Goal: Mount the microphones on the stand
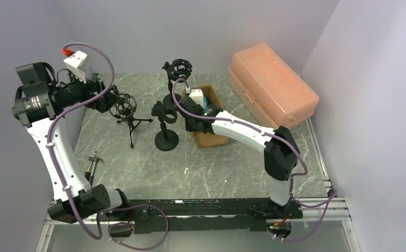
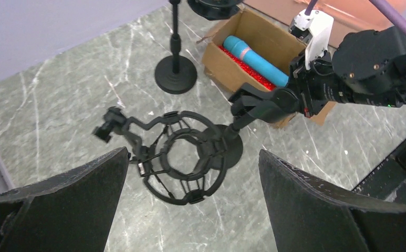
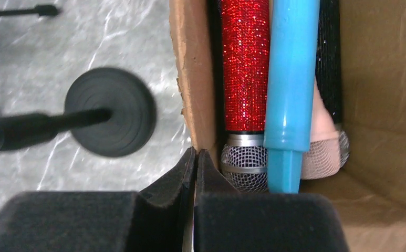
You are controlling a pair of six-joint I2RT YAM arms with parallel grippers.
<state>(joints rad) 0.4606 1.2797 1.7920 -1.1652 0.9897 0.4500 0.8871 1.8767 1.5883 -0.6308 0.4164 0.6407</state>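
- Here the mics point(image 3: 245, 68) lie packed in the box point(image 3: 190, 79), right of the stands point(image 1: 166, 142).
- Right pincer point(image 3: 195, 157) is closed, apparently empty, at the box wall; left pincer point(image 2: 193, 153) is wide.
- Mics seem stiff, light, smooth: grip mid-body.

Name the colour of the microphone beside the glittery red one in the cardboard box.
The microphone is light blue, clearest in the right wrist view.

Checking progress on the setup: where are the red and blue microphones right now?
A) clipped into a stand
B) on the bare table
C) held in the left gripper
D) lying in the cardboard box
D: the red microphone and blue microphone lie side by side inside the cardboard box.
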